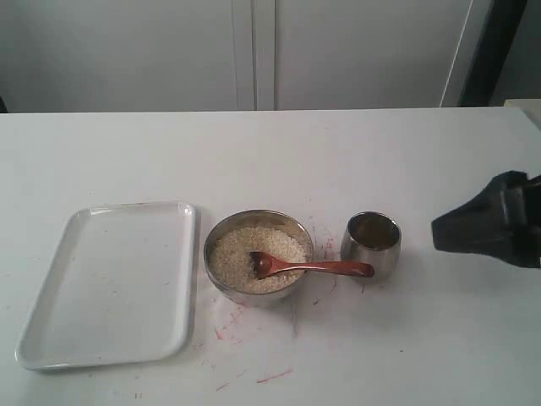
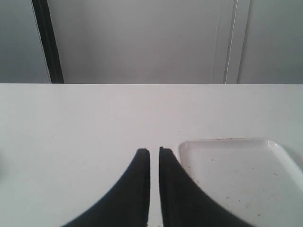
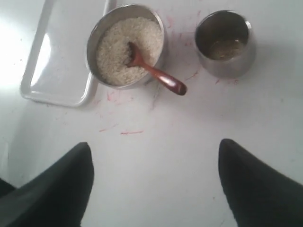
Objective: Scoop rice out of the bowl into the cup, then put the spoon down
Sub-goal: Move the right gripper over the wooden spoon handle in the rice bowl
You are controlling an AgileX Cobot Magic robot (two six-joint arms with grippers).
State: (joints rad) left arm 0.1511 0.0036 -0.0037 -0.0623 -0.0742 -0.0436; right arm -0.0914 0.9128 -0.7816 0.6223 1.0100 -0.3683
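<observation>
White table [image 1: 406, 338] scuffed red at lower centre. Lower left: tray [image 1: 51, 321]. Mid-frame: bowl [image 1: 254, 298] of rice [image 1: 237, 254], spoon [image 1: 313, 268] scoop buried (handle over rim toward cup [image 1: 372, 245], just right). At right edge, right gripper [image 3: 154, 142] spread wide, empty; left gripper [image 2: 154, 150] pinched together, empty. Grey panels [image 1: 254, 51] behind.

The bowl [image 1: 247, 296] and the cup [image 1: 365, 254] are polished, reflective steel; the rice [image 1: 237, 254] is dull and grainy. The spoon [image 1: 325, 268] is glossy reddish wood, the left tray [image 1: 110, 288] smooth shiny white plastic, the worktop [image 1: 414, 338] matt white.
</observation>
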